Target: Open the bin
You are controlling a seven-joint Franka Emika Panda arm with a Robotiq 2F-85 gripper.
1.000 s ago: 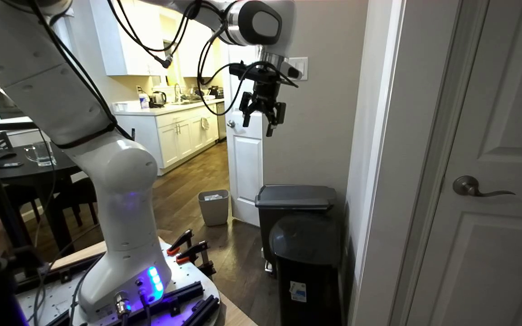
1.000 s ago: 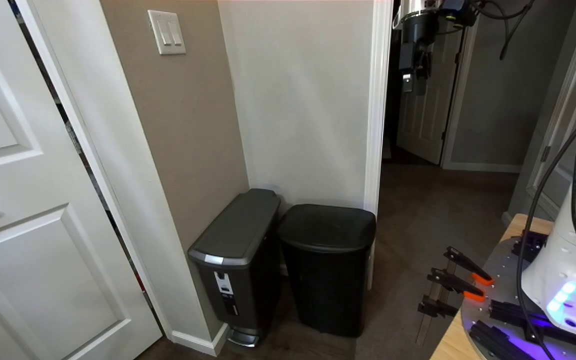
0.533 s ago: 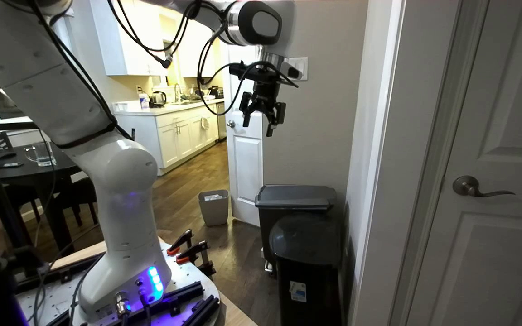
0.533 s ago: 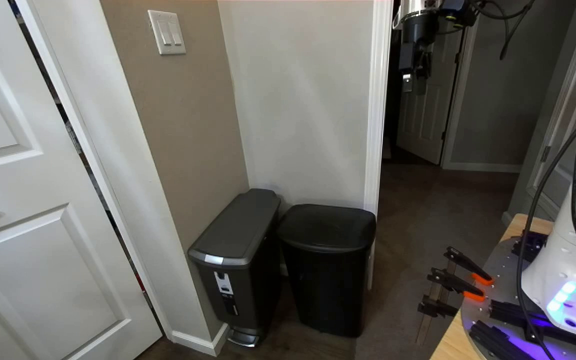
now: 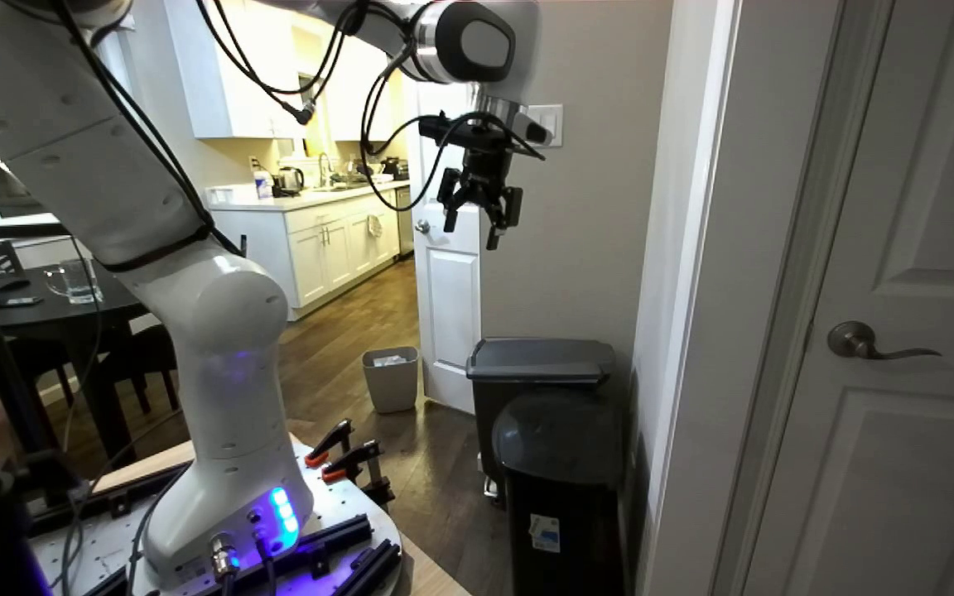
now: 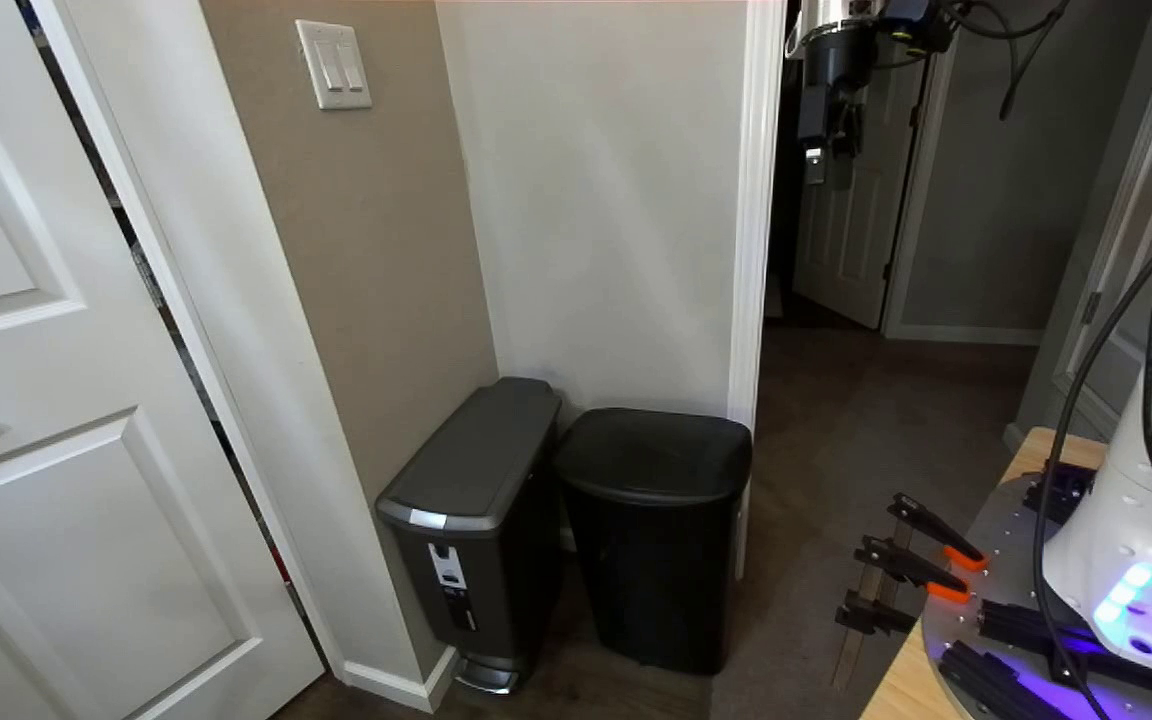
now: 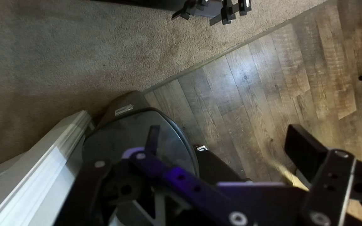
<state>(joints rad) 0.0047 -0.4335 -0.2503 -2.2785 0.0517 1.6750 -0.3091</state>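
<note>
Plank floor (image 5: 444, 497), beige wall (image 5: 585, 248), the bin (image 5: 531, 367) closed in the corner.
In an exterior view, the bin, a black plastic body under a flat dark-grey lid (image 5: 543, 352), stands near the wall, partly hidden behind a black bin (image 5: 564, 492) with a rounded, glossy cover; what these 2 hold is hidden. Above them, well apart, hangs the gripper (image 5: 472, 228), its jaws spread. A small grey wastebasket (image 5: 392, 393) holds something white, and a clear glass jug (image 5: 78, 283) sits on a dark table (image 5: 55, 315). In an exterior view, the bin stands upright just beside the black bin, its lid long and narrow, a shiny metal pedal (image 6: 488, 678) at its foot. In the wrist view, wide-apart fingers (image 7: 305, 142) show against textured carpet (image 7: 115, 53) meeting smooth planks; the bin is mostly hidden.
</note>
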